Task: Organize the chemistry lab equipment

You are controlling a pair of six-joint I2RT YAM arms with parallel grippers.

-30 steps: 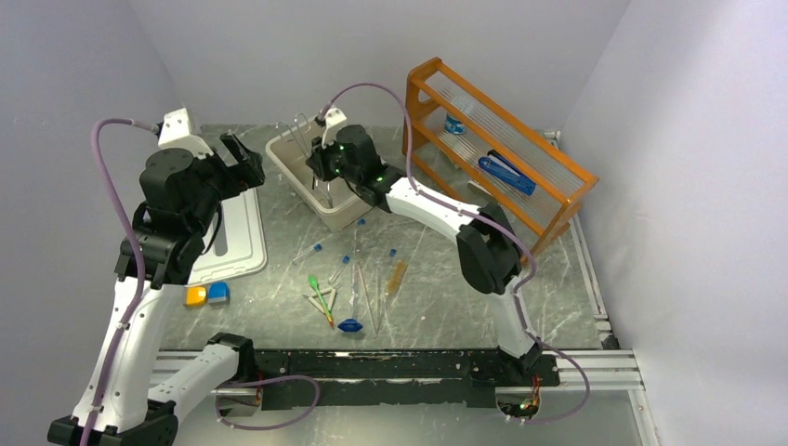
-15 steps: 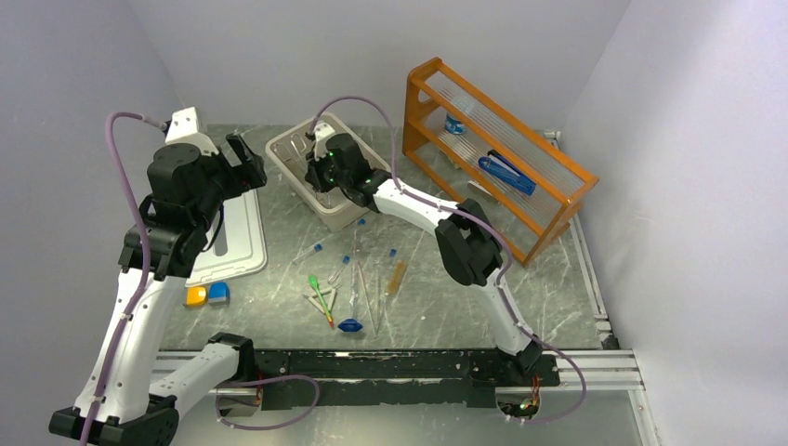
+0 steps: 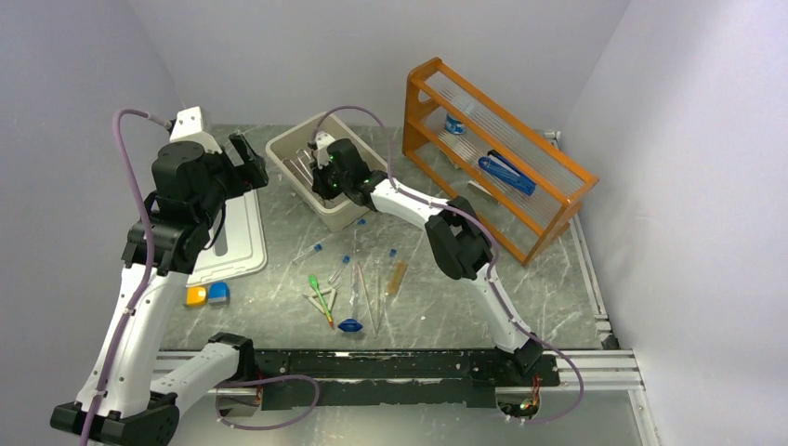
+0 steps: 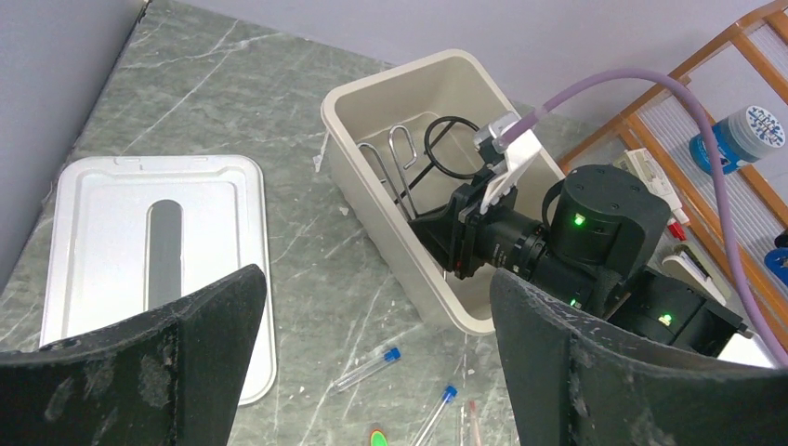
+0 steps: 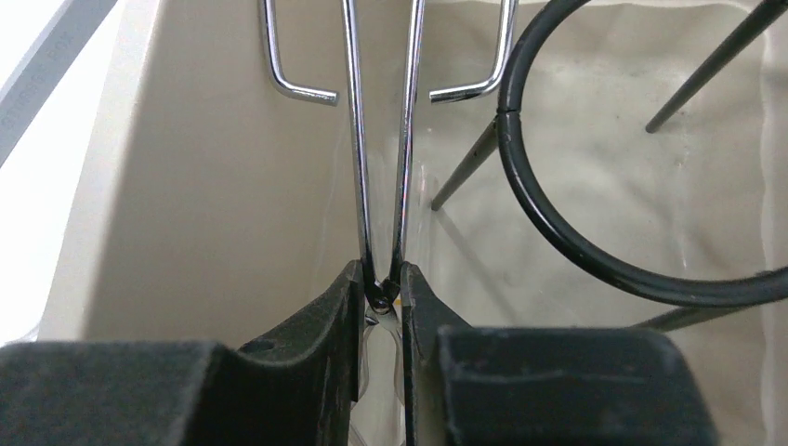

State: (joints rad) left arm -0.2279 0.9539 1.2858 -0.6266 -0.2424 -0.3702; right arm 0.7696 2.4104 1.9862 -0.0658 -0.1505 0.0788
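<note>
Down inside the beige bin (image 3: 340, 216), little room was offered: the right gripper (image 5: 381, 279) was set between one side wall and the black wire ring stand (image 5: 504, 130), whose ring was seen just beside the metal tweezers (image 5: 355, 139). The tweezers were clamped at their joined end by the right gripper, chrome arms stretched away to hooked ends. The left gripper (image 4: 376, 297) was held wide open above the table, near the bin's corner and the white lid (image 3: 237, 237). Blue-capped test tubes (image 3: 311, 251) and a green tool (image 3: 319, 290) were seen scattered on open tabletop nearer the arm bases.
</note>
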